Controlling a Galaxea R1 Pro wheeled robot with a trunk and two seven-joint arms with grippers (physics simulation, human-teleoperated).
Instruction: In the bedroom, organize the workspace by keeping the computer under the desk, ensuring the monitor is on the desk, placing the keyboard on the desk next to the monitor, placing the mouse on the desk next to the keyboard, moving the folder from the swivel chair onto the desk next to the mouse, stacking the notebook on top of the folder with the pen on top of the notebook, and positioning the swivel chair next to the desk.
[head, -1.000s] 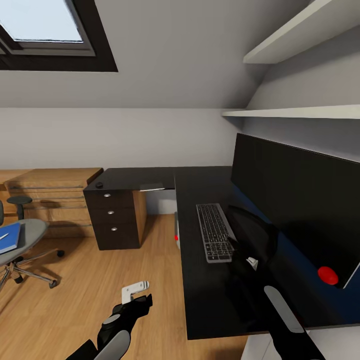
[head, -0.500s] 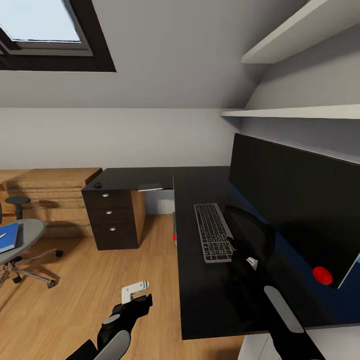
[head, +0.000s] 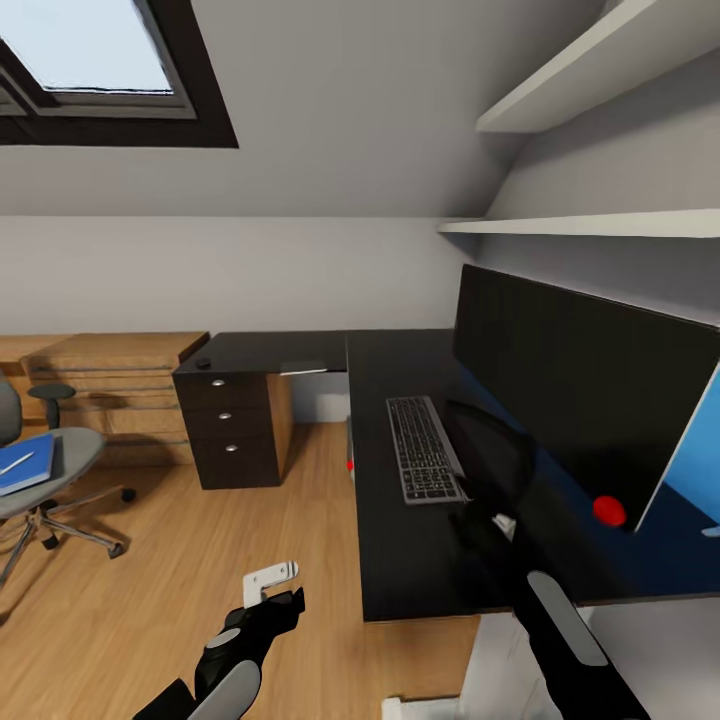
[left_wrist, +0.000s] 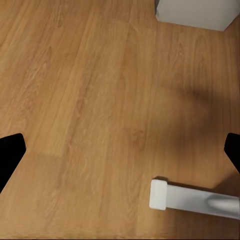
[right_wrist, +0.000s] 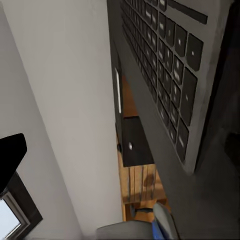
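Your right gripper (head: 497, 522) hangs beside the keyboard (head: 423, 448), jaw state unreadable; left gripper (head: 272, 592) spread empty—swinging left could shove keyboard toward the desk's left edge.

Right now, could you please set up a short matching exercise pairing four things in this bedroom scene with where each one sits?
Things:
1. keyboard
2. folder
3. monitor
4. left gripper

Places:
A. on the swivel chair seat
B. above the wood floor
C. flat on the desk, in front of the screen
D. upright along the desk's right side

Pairs: 1-C, 2-A, 3-D, 4-B
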